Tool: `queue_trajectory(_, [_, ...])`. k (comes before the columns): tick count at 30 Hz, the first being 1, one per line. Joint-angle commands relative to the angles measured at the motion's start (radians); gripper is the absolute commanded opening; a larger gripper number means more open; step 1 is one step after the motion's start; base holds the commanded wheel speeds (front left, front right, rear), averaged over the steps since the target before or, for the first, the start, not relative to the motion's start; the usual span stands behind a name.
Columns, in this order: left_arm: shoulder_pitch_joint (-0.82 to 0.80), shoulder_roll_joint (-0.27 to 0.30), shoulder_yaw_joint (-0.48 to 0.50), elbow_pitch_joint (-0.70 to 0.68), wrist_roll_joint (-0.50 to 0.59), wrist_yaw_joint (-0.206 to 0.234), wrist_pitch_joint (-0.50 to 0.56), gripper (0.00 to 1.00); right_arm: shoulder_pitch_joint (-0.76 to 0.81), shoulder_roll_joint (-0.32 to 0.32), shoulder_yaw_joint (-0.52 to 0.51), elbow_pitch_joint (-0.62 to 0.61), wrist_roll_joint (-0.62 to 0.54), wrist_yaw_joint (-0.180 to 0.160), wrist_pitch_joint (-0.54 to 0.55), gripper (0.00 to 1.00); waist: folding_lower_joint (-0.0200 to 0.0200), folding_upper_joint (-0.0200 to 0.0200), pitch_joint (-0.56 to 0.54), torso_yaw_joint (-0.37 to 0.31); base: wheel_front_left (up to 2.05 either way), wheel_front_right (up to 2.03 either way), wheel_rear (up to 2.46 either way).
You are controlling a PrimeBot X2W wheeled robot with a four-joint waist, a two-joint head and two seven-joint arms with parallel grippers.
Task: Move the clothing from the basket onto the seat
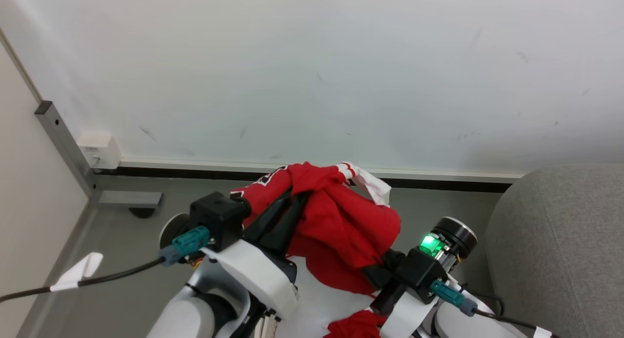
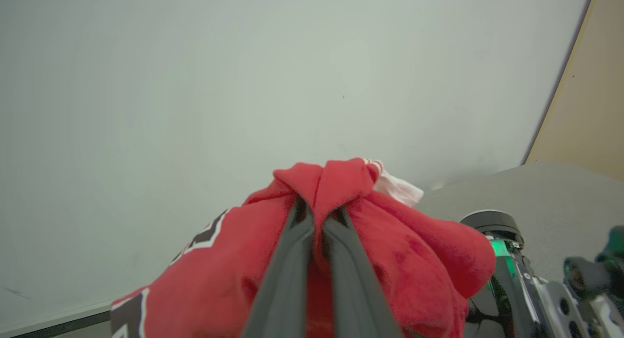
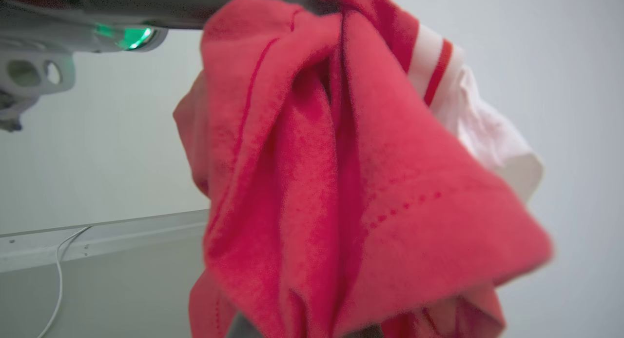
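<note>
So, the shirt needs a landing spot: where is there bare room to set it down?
Free: the grey seat at right, bare wherever it shows; also floor left, beside the metal post. Crowded: the middle, where left claw and right claw hold the clothing.

No word or number can be read. The bright red soft garment (image 2: 219,279) bears black block lettering edged in white (image 2: 127,313), but its folds leave only broken fragments showing.
</note>
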Motion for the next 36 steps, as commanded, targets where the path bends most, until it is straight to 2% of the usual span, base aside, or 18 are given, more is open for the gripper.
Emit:
queue_trajectory(1, [0.006, 0.005, 0.007, 0.005, 0.010, 0.005, -0.008, 0.89, 0.009, -0.007, -0.008, -0.007, 0.000, -0.002, 0.000, 0.00, 0.0000, -0.0001, 0.001, -0.002, 0.00, 0.00, 0.00])
queue_trajectory(2, [0.007, 0.006, 0.008, 0.009, 0.013, 0.008, -0.011, 1.00, 0.013, -0.007, -0.014, -0.008, 0.000, -0.002, 0.000, 0.00, 0.0000, -0.0001, 0.001, -0.004, 0.00, 0.00, 0.00])
queue_trajectory(14, [0.041, 0.024, -0.031, 0.096, 0.065, 0.013, -0.089, 1.00, 0.027, -0.055, -0.111, -0.029, -0.004, -0.002, 0.000, 0.00, 0.0000, -0.0001, 0.014, -0.033, 0.00, 0.00, 0.00])
queue_trajectory(19, [0.057, 0.011, -0.055, 0.131, 0.071, 0.012, -0.117, 1.00, 0.030, -0.080, -0.159, -0.043, -0.014, -0.002, 0.000, 0.00, 0.0000, -0.0001, 0.023, -0.064, 0.00, 0.00, 0.00])
queue_trajectory(27, [0.063, -0.001, -0.077, 0.158, 0.067, 0.011, -0.156, 1.00, 0.039, -0.122, -0.211, -0.056, -0.032, -0.002, 0.000, 0.00, 0.0000, -0.0001, 0.042, -0.157, 0.00, 0.00, 0.00])
queue_trajectory(36, [0.047, -0.015, -0.097, 0.171, 0.073, 0.016, -0.190, 1.00, 0.063, -0.169, -0.272, -0.086, -0.043, -0.002, 0.000, 0.00, 0.0000, -0.0001, 0.068, -0.295, 0.00, 0.00, 0.00])
